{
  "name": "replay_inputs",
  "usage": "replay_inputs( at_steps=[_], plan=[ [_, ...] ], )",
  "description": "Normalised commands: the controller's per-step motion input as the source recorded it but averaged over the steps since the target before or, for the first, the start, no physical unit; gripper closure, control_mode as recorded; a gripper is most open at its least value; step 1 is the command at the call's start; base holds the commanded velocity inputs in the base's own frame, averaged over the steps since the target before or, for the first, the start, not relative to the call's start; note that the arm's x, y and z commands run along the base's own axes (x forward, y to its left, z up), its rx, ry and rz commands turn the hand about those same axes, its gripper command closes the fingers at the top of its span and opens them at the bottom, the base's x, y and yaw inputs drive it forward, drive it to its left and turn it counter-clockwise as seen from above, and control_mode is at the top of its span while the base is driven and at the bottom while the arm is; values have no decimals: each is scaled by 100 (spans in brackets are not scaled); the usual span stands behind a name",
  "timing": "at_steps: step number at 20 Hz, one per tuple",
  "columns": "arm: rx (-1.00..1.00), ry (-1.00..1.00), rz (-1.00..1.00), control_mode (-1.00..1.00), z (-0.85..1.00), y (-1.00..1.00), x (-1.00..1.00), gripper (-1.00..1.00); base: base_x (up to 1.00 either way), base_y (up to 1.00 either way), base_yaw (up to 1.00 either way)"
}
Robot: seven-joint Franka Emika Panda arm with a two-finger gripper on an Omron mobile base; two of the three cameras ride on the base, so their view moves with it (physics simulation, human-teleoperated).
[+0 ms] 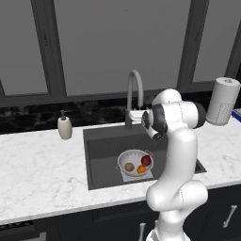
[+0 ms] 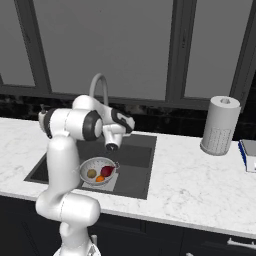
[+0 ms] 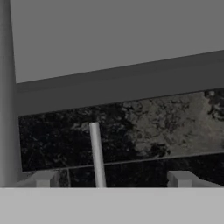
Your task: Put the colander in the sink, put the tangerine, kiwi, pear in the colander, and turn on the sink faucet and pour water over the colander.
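The pincer (image 3: 113, 179) stands wide apart and holds nothing, its 2 tips on either side of a thin pale rod (image 3: 96, 153) that is probably the lever of the sink faucet (image 1: 134, 96).

The risk here is a poor catch on that lever: it sits left of centre between the tips, so a sideways push could slip past it, or nudge the arched spout away from the bowl so that the water would miss. A swing of the forearm could also bump the paper towel roll (image 1: 223, 101) on the surface (image 1: 37, 169).

No water shows yet. The colander (image 1: 135, 163), silver-white and round, rests on the pale panel at the bottom of the dark sink (image 1: 99, 141). Inside it lie the brownish kiwi (image 1: 129, 166), the orange tangerine (image 1: 140, 169) and the maroon pear (image 1: 146, 160), close together.
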Motion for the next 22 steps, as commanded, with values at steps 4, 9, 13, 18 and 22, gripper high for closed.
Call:
replay_inputs(
  at_steps=[4, 9, 13, 18, 22],
  plan=[
    [0, 0, 0, -100, 0, 2, 34, -100, 0, 0, 0],
    [0, 0, 0, -100, -1, 0, 30, -100, 0, 0, 0],
    [0, 0, 0, -100, -3, 1, 27, -100, 0, 0, 0],
    [0, 0, 0, -100, 0, -9, 19, -100, 0, 0, 0],
    [0, 0, 0, -100, 0, -50, 6, -100, 0, 0, 0]
  ],
)
